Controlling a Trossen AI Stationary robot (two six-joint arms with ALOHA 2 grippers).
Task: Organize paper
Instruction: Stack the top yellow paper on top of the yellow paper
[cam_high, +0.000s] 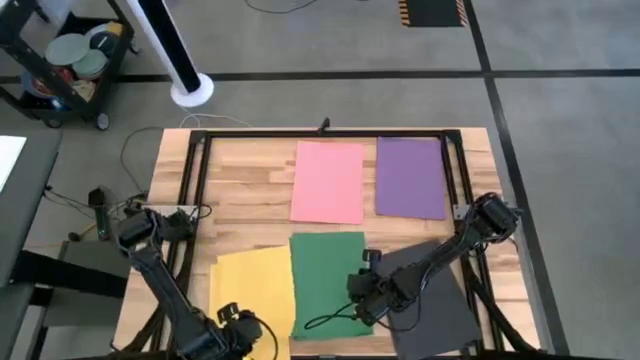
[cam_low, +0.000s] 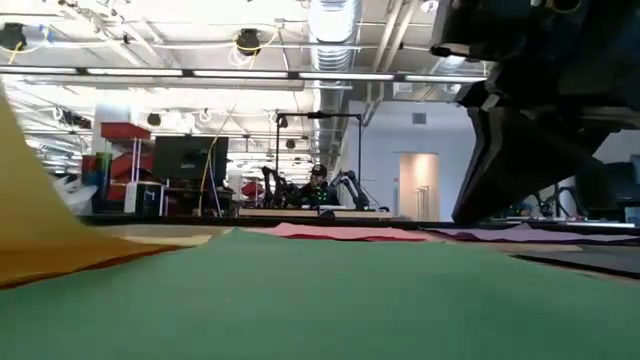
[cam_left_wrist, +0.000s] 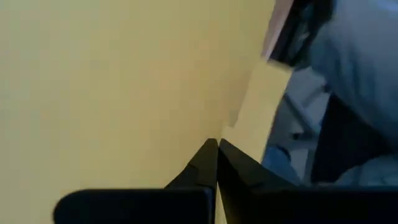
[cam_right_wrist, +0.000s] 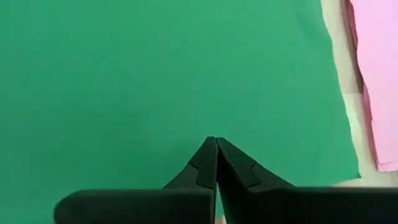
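A pale wooden table (cam_high: 250, 180) seen from above carries five coloured sheets of paper and two dark robot arms.

The right gripper (cam_right_wrist: 216, 142) sits low over the green sheet (cam_high: 325, 280), near that sheet's edge closest to the black sheet (cam_high: 440, 310). Its two fingers are pressed together with no gap between the tips, and nothing shows between them; whether the tips touch the paper cannot be told. Ahead of the fingertips in the wrist view, green paper fills almost everything, with a strip of bare wood and then the pink sheet (cam_right_wrist: 376, 81) off to one side. The right arm reaches in over the black sheet, which lies just beside the green one, behind the gripper.

The left gripper (cam_left_wrist: 217, 144) is at the near edge of the table, at the yellow sheet (cam_high: 255, 290). Its fingers are also closed tip to tip. Yellow paper fills most of its wrist view, right up against the fingertips. In the low view, the yellow sheet (cam_low: 30, 230) rises off the table at that side. The fingers pinch it.

Farther from both grippers, the pink sheet and the purple sheet (cam_high: 410, 178) lie flat side by side, apart from each other, on the far half of the table. The green sheet lies just beside the yellow one.
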